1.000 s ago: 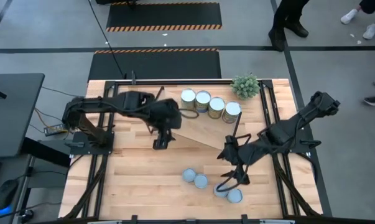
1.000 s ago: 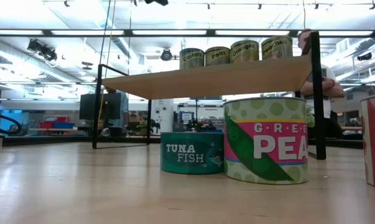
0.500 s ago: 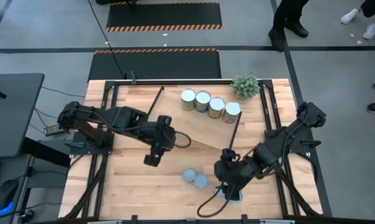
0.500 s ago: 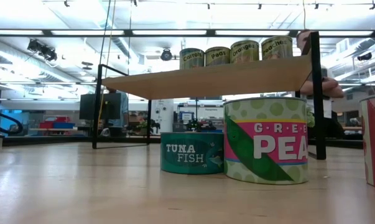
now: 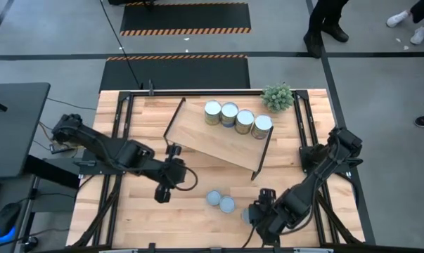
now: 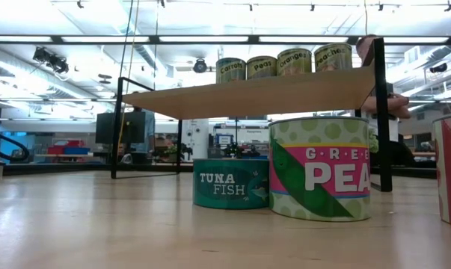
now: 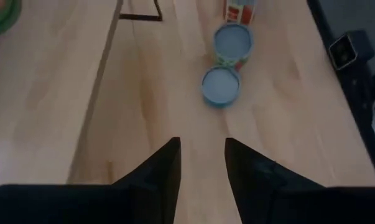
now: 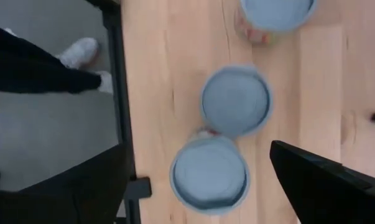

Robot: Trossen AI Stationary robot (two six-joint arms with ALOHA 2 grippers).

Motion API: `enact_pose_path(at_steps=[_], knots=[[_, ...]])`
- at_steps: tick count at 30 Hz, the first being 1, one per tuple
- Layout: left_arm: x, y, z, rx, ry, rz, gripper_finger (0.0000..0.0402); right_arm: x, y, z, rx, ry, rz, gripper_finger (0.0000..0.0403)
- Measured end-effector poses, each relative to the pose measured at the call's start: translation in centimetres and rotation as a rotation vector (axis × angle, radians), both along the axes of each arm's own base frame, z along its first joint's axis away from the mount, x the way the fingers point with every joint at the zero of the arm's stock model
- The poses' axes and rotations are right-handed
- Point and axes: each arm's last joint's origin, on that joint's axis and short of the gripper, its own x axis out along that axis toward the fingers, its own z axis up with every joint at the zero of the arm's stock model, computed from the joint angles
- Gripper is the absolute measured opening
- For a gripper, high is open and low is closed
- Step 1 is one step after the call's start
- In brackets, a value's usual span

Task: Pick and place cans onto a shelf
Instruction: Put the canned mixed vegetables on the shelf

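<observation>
The light-wood shelf (image 5: 219,140) stands askew on black wire legs and bears four silver-topped cans (image 5: 237,117) in a row; they also show in the low view (image 6: 283,61). Two blue-topped cans (image 5: 219,202) stand on the table near its front edge. My right gripper (image 5: 264,219) hovers wide open over further blue-topped cans (image 8: 209,173), its fingers (image 8: 311,177) on either side without touching. My left gripper (image 5: 162,192) is open and empty left of the cans, which show ahead of it in the left wrist view (image 7: 221,85).
A small green potted plant (image 5: 278,96) stands at the far right behind the shelf. In the low view a tuna can (image 6: 230,183) and a green-peas can (image 6: 320,168) stand in front of the shelf. The table's near edge (image 8: 115,93) lies beside my right gripper. People stand beyond the far edge.
My left gripper has gone from the shelf's left end toward the table's near and left edges. My right gripper has gone from beside the shelf's right leg toward the near edge and now hangs over the two rightmost blue-topped cans. The shelf and cans have stayed still.
</observation>
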Motion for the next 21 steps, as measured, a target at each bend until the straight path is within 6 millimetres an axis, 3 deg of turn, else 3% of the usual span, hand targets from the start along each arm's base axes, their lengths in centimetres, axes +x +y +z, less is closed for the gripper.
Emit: enact_pose_path(at_steps=[12, 21], knots=[[-5.4, 2.2, -0.8, -0.079, -0.131, 0.171, 0.0130, -1.2, 0.1, -3.5, -0.003, 0.077, -0.110, 0.0399], [-9.7, 4.5, -3.1, -0.181, -0.216, 0.303, 0.0130, -1.6, -0.2, -5.5, -0.006, 0.093, -0.160, 0.0399]])
